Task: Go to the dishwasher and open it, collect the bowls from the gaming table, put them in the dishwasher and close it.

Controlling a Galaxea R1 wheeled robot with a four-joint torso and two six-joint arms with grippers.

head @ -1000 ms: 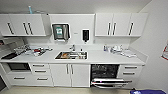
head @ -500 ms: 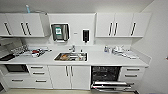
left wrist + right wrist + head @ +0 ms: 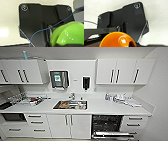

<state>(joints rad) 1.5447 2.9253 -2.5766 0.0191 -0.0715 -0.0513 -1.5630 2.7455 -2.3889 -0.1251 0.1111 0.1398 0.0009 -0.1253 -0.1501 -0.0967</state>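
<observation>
The dishwasher [image 3: 107,123] stands open under the counter, right of the sink cabinet. Its inside is dark and its steel door [image 3: 112,134] is folded down at the lower edge of the head view. A bright green bowl [image 3: 67,33] shows large and close in the left wrist view, and my left gripper [image 3: 58,44] is shut on its rim. An orange bowl [image 3: 117,40] sits just as close in the right wrist view, with my right gripper [image 3: 130,44] shut on it. The gaming table is out of view.
A white counter [image 3: 100,108] runs across the kitchen, with a steel sink [image 3: 70,105] full of dishes. A dish rack [image 3: 27,100] is at the left and clutter [image 3: 120,99] at the right. White drawers [image 3: 135,123] stand right of the dishwasher. A side wall [image 3: 160,97] closes the right.
The whole kitchen has grown slightly larger in the head view, so the camera has moved. The dishwasher stays open.
</observation>
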